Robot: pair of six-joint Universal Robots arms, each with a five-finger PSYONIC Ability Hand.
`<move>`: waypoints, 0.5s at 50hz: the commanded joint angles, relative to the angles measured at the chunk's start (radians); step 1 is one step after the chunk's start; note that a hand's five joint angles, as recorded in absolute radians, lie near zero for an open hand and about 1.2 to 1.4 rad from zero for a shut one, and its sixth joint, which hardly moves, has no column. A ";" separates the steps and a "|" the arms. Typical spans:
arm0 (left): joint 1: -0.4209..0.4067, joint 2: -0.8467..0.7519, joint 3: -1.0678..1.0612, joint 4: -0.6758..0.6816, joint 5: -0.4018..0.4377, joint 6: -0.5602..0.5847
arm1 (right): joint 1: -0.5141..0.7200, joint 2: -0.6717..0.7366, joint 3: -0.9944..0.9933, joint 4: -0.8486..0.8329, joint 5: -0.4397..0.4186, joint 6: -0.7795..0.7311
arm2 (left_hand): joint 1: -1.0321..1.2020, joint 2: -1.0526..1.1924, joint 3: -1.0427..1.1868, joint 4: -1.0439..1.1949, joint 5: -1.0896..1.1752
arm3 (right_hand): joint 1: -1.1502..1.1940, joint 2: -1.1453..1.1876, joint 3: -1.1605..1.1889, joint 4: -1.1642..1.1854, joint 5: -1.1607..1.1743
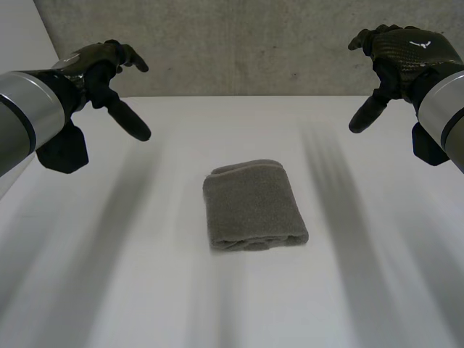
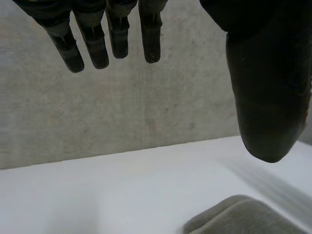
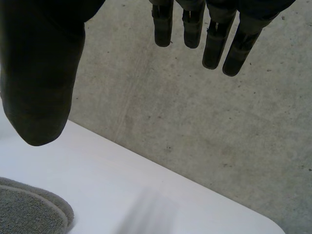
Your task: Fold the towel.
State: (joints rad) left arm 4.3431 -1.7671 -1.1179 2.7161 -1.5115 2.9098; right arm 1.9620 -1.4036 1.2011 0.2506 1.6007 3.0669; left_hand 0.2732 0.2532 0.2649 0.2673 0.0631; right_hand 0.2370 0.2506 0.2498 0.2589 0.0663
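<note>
- I am looking down on the towel (image 1: 254, 206), which is lying folded into a thick, compact rectangle near the middle of the white table (image 1: 130, 290).
- The towel's rounded fold is facing the far side of the table, and its layered edges are facing me.
- My left hand (image 1: 98, 69) is hovering above the table's far left part, well apart from the towel and touching nothing.
- In the left wrist view, its fingers (image 2: 92, 44) are hanging straight and slightly spread, with the thumb (image 2: 265, 97) held wide of them, so the hand is holding nothing.
- A corner of the towel (image 2: 248, 217) is showing in that view below the thumb, on the table surface.
- My right hand (image 1: 406, 54) is hovering above the far right part of the table, also well apart from the towel.
- In the right wrist view, its fingers (image 3: 214, 39) are extending straight and loose, with the thumb (image 3: 41, 87) set off to one side and nothing between them.
- A rounded edge of the towel (image 3: 29, 209) is lying on the table beneath that thumb.
- A grey concrete wall (image 1: 239, 43) is standing behind the table's far edge.
</note>
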 commanded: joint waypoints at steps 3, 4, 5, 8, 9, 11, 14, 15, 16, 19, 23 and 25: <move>-0.014 -0.003 -0.007 0.004 -0.069 0.063 | 0.000 0.002 0.001 0.001 0.001 0.000 | -0.083 -0.063 -0.075 -0.077 -0.048 | -0.062 -0.076 -0.075 -0.084 -0.066; -0.017 -0.003 -0.007 0.004 -0.076 0.066 | 0.000 0.002 0.001 0.001 0.001 0.000 | -0.080 -0.060 -0.072 -0.074 -0.045 | -0.062 -0.076 -0.075 -0.084 -0.066; -0.017 -0.003 -0.007 0.004 -0.076 0.066 | 0.000 0.002 0.003 0.001 0.001 0.000 | -0.080 -0.060 -0.072 -0.074 -0.045 | -0.062 -0.076 -0.075 -0.084 -0.066; -0.019 -0.003 -0.008 0.004 -0.078 0.066 | 0.000 0.002 0.003 0.001 0.001 -0.002 | -0.083 -0.063 -0.075 -0.077 -0.048 | -0.062 -0.076 -0.075 -0.084 -0.066; -0.019 -0.003 -0.008 0.004 -0.078 0.066 | 0.000 0.002 0.005 0.001 0.001 -0.002 | -0.080 -0.060 -0.072 -0.074 -0.045 | -0.062 -0.076 -0.075 -0.084 -0.066; -0.019 -0.003 -0.008 0.004 -0.078 0.066 | 0.000 0.002 0.005 0.001 0.001 -0.002 | -0.080 -0.060 -0.072 -0.074 -0.045 | -0.062 -0.076 -0.075 -0.084 -0.066; -0.019 -0.002 -0.008 0.004 -0.076 0.066 | 0.003 0.002 0.006 0.001 0.001 -0.002 | -0.083 -0.063 -0.075 -0.077 -0.048 | -0.062 -0.076 -0.075 -0.084 -0.066; -0.019 -0.002 -0.010 0.004 -0.076 0.066 | 0.003 0.002 0.006 0.001 0.001 -0.002 | -0.080 -0.060 -0.072 -0.074 -0.045 | -0.062 -0.076 -0.075 -0.084 -0.066; -0.019 -0.002 -0.010 0.004 -0.076 0.066 | 0.005 0.002 0.009 0.001 -0.001 -0.002 | -0.080 -0.060 -0.072 -0.074 -0.045 | -0.062 -0.076 -0.075 -0.084 -0.066; -0.020 0.001 -0.011 0.005 -0.072 0.063 | 0.008 0.006 0.020 -0.002 -0.002 -0.002 | -0.083 -0.063 -0.075 -0.077 -0.048 | -0.062 -0.076 -0.075 -0.084 -0.066; -0.029 0.001 -0.014 0.007 -0.064 0.060 | 0.020 0.018 0.040 -0.013 -0.021 -0.007 | -0.080 -0.060 -0.072 -0.074 -0.045 | -0.062 -0.076 -0.075 -0.084 -0.066; -0.040 -0.002 -0.014 0.010 -0.062 0.061 | 0.029 0.075 0.063 -0.030 -0.036 -0.025 | -0.080 -0.060 -0.072 -0.074 -0.045 | -0.062 -0.076 -0.075 -0.084 -0.066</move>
State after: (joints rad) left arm 4.3203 -1.7663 -1.1300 2.7217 -1.5805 2.9724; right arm 1.9742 -1.3937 1.2241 0.2461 1.5933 3.0634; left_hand 0.2732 0.2528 0.2649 0.2673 0.0630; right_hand 0.2370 0.2507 0.2497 0.2589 0.0663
